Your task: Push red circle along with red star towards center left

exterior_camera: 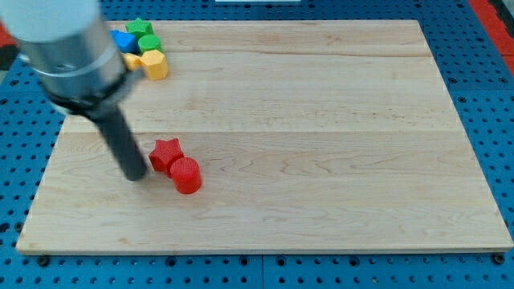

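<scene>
Tool: my tip (135, 176), dark rod end, grasps nothing; rests on pale wooden board (321, 120), just left of red star.
Red star block (165, 152): lower-left of centre.
Red circle block (186, 175): touching star, lower right.

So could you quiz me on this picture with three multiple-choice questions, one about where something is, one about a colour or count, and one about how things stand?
1. Where is my tip?
A. Left of the red star
B. At the view's right edge
C. Among the top-left blocks

2. How many red blocks are there?
A. One
B. Two
C. Four

3. How do the red star and red circle stand?
A. Far apart
B. Stacked
C. Side by side, touching

Answers: 1 A, the rod ends just left of the star. 2 B, only star and circle are red. 3 C, no gap shows between them on the wooden board.
</scene>
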Tool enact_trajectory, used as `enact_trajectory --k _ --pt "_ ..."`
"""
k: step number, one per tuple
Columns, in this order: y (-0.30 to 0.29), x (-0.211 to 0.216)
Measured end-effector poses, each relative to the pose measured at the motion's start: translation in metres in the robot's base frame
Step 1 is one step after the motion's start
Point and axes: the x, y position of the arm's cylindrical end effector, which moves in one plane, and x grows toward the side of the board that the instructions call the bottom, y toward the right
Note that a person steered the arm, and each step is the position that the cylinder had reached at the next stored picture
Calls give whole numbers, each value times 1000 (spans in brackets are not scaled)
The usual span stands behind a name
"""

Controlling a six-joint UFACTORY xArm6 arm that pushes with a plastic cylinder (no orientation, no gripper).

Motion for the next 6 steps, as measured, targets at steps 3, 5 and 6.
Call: enact_trajectory --k 3,5,6 --pt "60 16" --pt "-36 -67" --pt "-26 -77"
